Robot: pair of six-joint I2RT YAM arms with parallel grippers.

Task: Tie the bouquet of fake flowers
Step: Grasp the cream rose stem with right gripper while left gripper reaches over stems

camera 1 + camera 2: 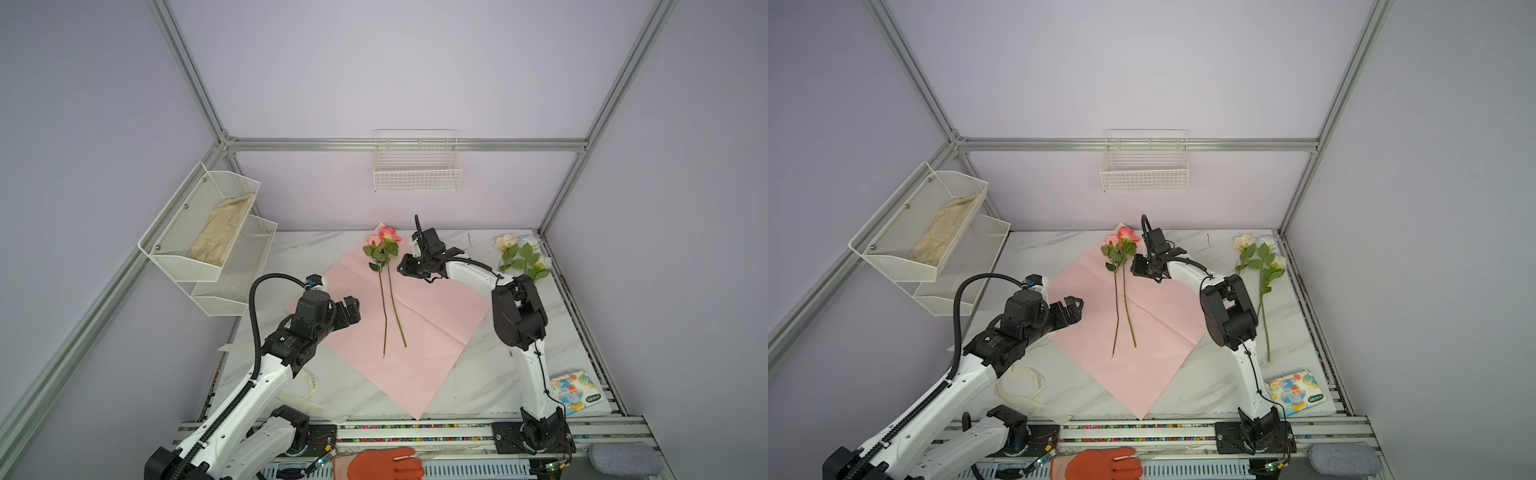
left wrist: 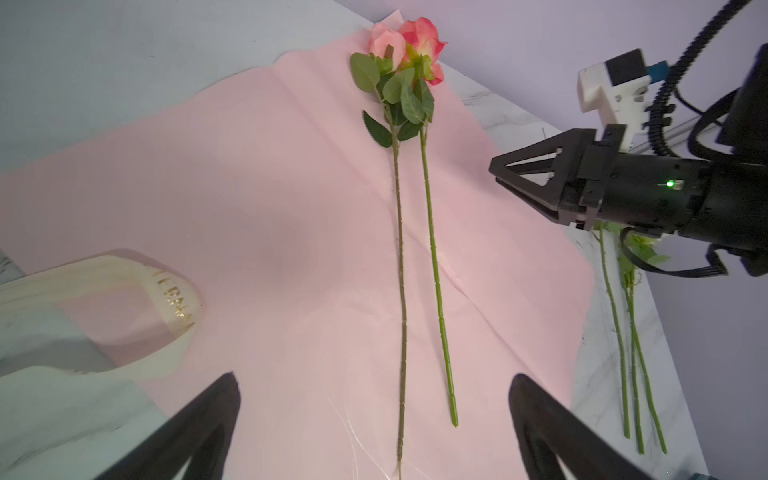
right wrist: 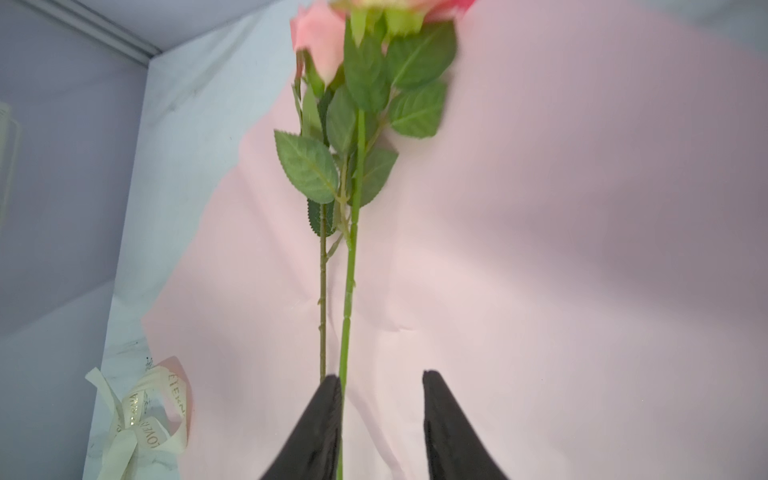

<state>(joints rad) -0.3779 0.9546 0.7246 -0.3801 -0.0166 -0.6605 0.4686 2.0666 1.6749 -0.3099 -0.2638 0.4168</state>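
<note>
A pink sheet of wrapping paper [image 1: 436, 332] [image 1: 1163, 332] lies flat as a diamond on the marble table. Two fake flowers [image 1: 384, 245] [image 1: 1121, 245] [image 2: 407, 54], a pink and a coral rose, lie side by side on it with their stems pointing to the front. My right gripper [image 1: 401, 268] [image 1: 1133, 266] [image 3: 382, 376] hovers just right of their leaves. Its jaws stand apart, and the green stem [image 3: 347, 316] lies clear of the fingers. My left gripper [image 1: 351, 307] [image 1: 1073, 307] [image 2: 374, 378] is wide open and empty over the paper's left corner.
More roses [image 1: 523, 253] [image 1: 1260, 253], white and pale blue, lie at the back right off the paper. A cream lettered ribbon [image 1: 1034, 382] [image 3: 141, 415] lies front left by the left arm. A tissue packet [image 1: 575, 390] sits front right. An orange glove [image 1: 386, 463] rests on the front rail.
</note>
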